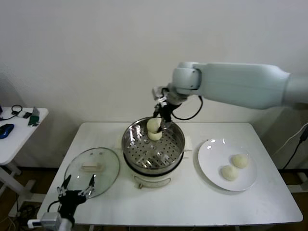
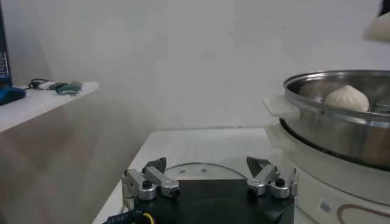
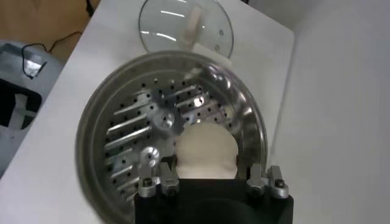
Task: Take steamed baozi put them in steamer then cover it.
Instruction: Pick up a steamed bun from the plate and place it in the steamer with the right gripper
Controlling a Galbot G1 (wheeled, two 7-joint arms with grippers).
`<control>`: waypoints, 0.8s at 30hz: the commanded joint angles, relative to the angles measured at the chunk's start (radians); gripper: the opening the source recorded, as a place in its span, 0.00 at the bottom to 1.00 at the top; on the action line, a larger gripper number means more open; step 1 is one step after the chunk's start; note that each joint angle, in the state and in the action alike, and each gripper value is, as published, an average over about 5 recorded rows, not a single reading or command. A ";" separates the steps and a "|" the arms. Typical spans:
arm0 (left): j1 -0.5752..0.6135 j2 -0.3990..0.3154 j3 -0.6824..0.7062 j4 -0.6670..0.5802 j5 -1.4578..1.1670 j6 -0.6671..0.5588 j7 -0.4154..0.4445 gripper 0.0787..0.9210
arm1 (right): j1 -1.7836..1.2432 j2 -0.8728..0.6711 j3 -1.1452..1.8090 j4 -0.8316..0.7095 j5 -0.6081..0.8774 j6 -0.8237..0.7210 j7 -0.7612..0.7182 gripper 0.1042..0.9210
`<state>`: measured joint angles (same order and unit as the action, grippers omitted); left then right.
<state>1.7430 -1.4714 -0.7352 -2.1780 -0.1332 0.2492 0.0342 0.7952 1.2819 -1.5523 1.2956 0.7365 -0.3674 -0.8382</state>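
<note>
Cream-white baozi (image 1: 153, 125) sit against the shiny steel steamer (image 1: 177, 144), whose tray is dotted with rows of round holes. The cover (image 1: 91, 166) is clear glass with a cream-white handle. The plate (image 1: 211, 168) and table (image 1: 192, 202) are white.

light: even, diffuse, bright indoor; wall near-white
shadows: soft, faint under the steamer (image 1: 154, 149) and plate (image 1: 211, 166) on the worktop (image 1: 192, 202)
glare: bright streaks on the cover (image 1: 92, 166) glass; specular spots on steamer tray
blur: left wrist view soft, hazy; near end effector (image 2: 210, 179) slightly defocused
edges: no clear distortion
</note>
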 commanded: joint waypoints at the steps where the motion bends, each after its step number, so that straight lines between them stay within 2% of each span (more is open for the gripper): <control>1: 0.002 0.001 0.000 0.007 0.000 -0.005 -0.001 0.88 | -0.174 0.196 0.012 -0.142 -0.077 -0.022 0.057 0.67; 16: 0.005 0.000 0.004 0.006 0.003 -0.005 -0.001 0.88 | -0.228 0.190 0.012 -0.131 -0.117 -0.056 0.101 0.69; 21: 0.007 0.001 0.006 0.000 0.004 -0.003 -0.001 0.88 | -0.148 0.125 0.006 -0.074 -0.121 -0.035 0.073 0.83; 24: 0.007 0.003 0.007 -0.002 0.004 -0.003 -0.001 0.88 | -0.060 0.041 -0.010 -0.013 -0.101 -0.007 0.032 0.87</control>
<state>1.7498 -1.4709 -0.7291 -2.1778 -0.1300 0.2454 0.0331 0.6380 1.4142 -1.5515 1.2106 0.6350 -0.3989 -0.7688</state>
